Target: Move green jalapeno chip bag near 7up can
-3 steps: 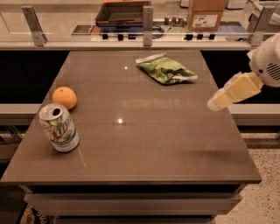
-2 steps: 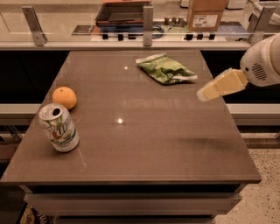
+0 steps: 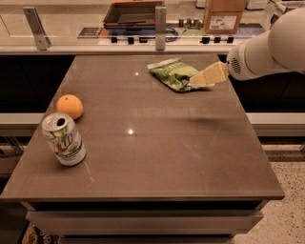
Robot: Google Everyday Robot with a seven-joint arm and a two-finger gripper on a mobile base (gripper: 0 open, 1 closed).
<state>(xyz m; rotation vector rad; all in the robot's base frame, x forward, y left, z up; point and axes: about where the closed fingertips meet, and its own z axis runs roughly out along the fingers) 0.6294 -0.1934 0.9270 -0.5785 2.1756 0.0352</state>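
- Right, table: brown top, taking up most of the view; all spots below are given vs. this table.
- Green jalapeno chip bag: lying flat at the table's far edge, right of centre, crinkly, pale sealed end twd the far side.
- 7up can: upright nr the table's front-left corner, top opened, logo facing out. Well apart from the bag, roughly diagonal across the table.
- Orange: on the table's left side, just behind the can, close but not touching.
- Gripper: yellowish wedge over the table's far-right part, pointing left and slightly down, tip overlapping the bag's right end from where I stand. It's not touching the bag but above it. Can't tell if it's apart or together, but it's not clamped on anything.
- Arm: fat white segment coming in from beyond the table's right edge, off the surface.
- Shadow: soft dark patch on the table's right half, nearer me than the gripper.
- Beyond the table's far edge: counter w/ cardboard box and dark tray.
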